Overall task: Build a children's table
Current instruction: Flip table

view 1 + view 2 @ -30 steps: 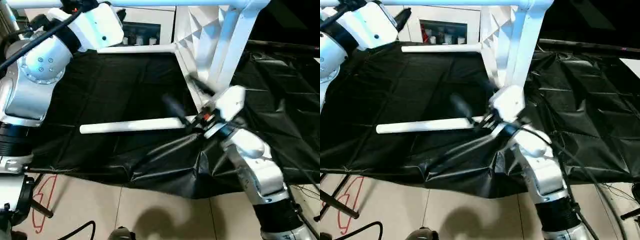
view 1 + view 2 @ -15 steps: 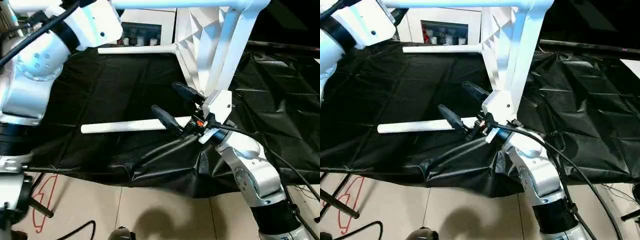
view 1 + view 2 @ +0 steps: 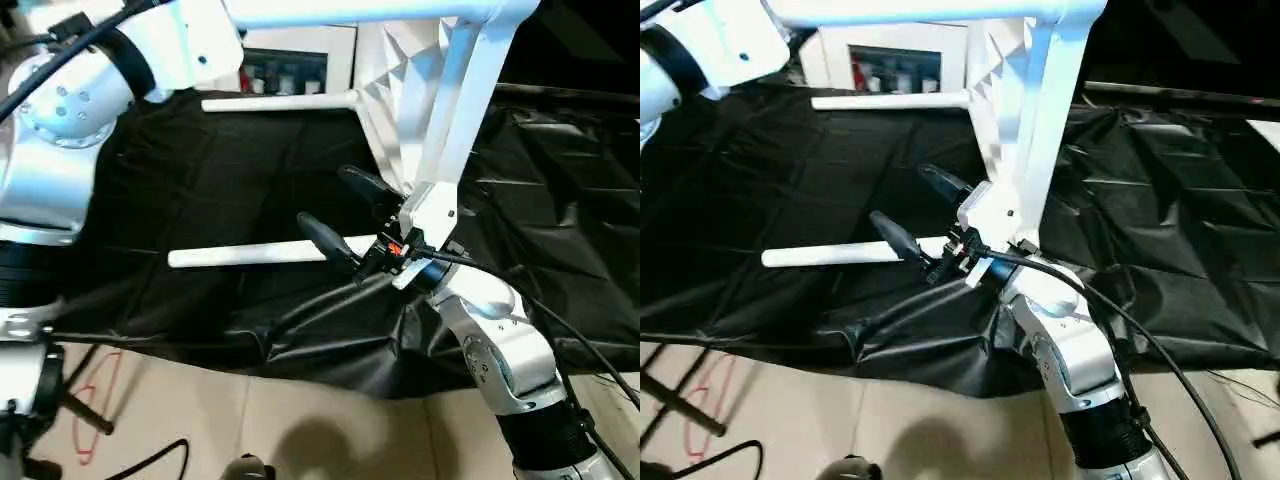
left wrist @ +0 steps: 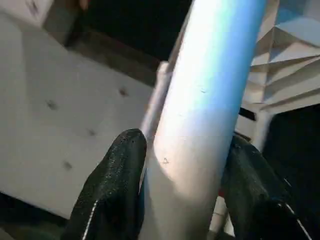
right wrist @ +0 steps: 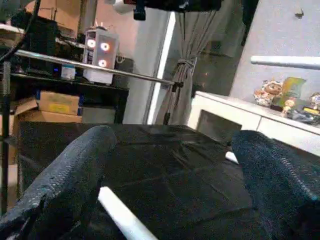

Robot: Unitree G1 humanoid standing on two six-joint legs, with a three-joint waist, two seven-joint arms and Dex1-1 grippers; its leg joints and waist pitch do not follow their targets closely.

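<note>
A crumpled black plastic sheet is covering the work surface. The white ribbed plastic tabletop is standing on edge at twelve o'clock, its fitted white tube legs reaching toward nine o'clock. One of these white cylindrical legs is at centre. The right gripper is hovering wide open over that leg's end. The left gripper is clamping the uppermost white tube. A white glass-door cabinet is standing behind.

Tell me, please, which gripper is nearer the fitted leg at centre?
Right. The right gripper has its open fingers by that leg. The left gripper is higher up, around another leg.
</note>
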